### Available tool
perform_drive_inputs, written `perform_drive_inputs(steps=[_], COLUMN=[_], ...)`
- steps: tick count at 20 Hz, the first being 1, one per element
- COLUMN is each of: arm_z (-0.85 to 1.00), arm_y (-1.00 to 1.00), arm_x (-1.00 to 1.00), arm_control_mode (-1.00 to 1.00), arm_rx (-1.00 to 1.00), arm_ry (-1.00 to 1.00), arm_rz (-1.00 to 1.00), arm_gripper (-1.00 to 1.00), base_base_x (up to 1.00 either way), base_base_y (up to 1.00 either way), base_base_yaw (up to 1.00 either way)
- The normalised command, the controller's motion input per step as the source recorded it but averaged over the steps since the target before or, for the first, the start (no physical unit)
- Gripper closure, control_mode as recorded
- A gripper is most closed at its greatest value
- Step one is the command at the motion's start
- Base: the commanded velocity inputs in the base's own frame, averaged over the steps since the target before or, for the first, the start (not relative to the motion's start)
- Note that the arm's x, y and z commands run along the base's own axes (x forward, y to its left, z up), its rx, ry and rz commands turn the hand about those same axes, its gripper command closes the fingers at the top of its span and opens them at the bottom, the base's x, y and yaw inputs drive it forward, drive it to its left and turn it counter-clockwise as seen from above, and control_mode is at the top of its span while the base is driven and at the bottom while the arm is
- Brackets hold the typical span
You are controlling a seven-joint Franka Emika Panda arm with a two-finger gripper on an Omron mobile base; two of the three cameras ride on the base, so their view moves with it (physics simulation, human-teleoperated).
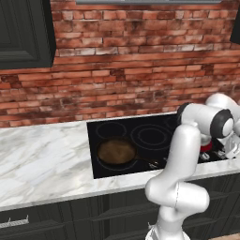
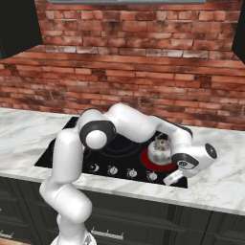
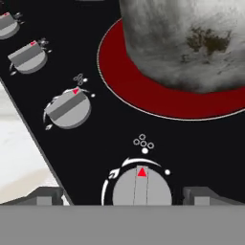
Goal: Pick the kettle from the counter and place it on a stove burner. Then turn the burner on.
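Here the kettle sits on a glowing red burner, brick wall behind.

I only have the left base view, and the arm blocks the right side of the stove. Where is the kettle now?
Observer: The kettle stands on the front right burner, which glows red.
Operator: And where is the hand?
Observer: The hand hangs low at the stove's front edge, with a finger on either side of the knob nearest that burner.
Operator: Is it gripping that knob?
Observer: No, the fingers stand apart from it, with gaps on both sides.
Operator: How many knobs are there?
Observer: Four knobs show along the front of the stove in the right base view.
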Motion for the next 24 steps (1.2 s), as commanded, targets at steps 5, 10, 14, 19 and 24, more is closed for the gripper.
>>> perform_drive_inputs(steps=[5, 10, 14, 19, 24], arm_z=[0.0, 0.0, 0.67, 1.0, 0.92], arm_y=[0.0, 0.0, 0.0, 0.03, 0.38], arm_x=[-0.17, -0.09, -0.08, -0.15, -0.86], arm_control_mode=[-1.0, -1.0, -1.0, -1.0, -1.0], arm_rx=[0.0, 0.0, 0.01, 0.0, -0.01], arm_ry=[-0.21, -0.05, -0.15, -0.38, -0.45], arm_rz=[0.33, 0.12, 0.0, -0.09, -0.08], arm_gripper=[-1.0, -1.0, -1.0, -1.0, -1.0], base_base_x=[0.0, 0.0, 0.0, 0.0, 0.0], base_base_y=[0.0, 0.0, 0.0, 0.0, 0.0], base_base_yaw=[0.0, 0.0, 0.0, 0.0, 0.0])
